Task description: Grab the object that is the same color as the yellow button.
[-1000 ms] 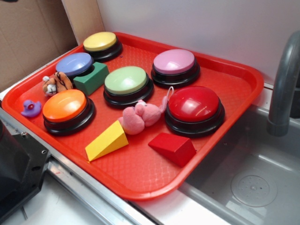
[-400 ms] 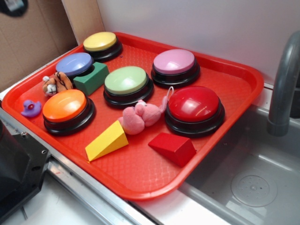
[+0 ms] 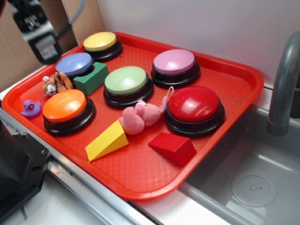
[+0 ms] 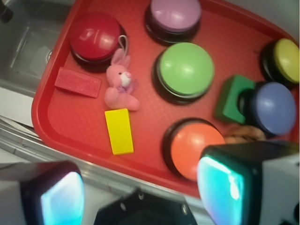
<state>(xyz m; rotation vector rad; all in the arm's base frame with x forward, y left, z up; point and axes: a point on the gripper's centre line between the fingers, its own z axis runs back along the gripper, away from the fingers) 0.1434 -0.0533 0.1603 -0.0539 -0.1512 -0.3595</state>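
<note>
The object, a small yellow wedge block (image 3: 107, 140), lies near the front edge of the red tray (image 3: 140, 180), beside a pink plush bunny (image 3: 140, 117). From the wrist it appears as a yellow rectangle (image 4: 119, 131). At the tray's far left corner sits the yellow button (image 3: 100, 41), which shows at the right edge of the wrist view (image 4: 287, 54). My gripper (image 3: 46, 52) hangs high over the tray's left edge, near the blue button (image 3: 74, 63), far from the wedge. Its fingers stand wide apart in the wrist view (image 4: 140, 192), open and holding nothing.
On the tray are also orange (image 3: 64, 105), light green (image 3: 125, 79), pink (image 3: 174, 61) and red (image 3: 193, 103) buttons, a green block (image 3: 91, 78), a red wedge (image 3: 173, 147), a tiger toy (image 3: 56, 83) and a purple duck (image 3: 31, 108). A sink (image 3: 253, 187) and faucet (image 3: 283, 84) lie to the right.
My gripper has come down into the exterior view at the top left, over the tray's left edge. Nothing on the tray has moved.
</note>
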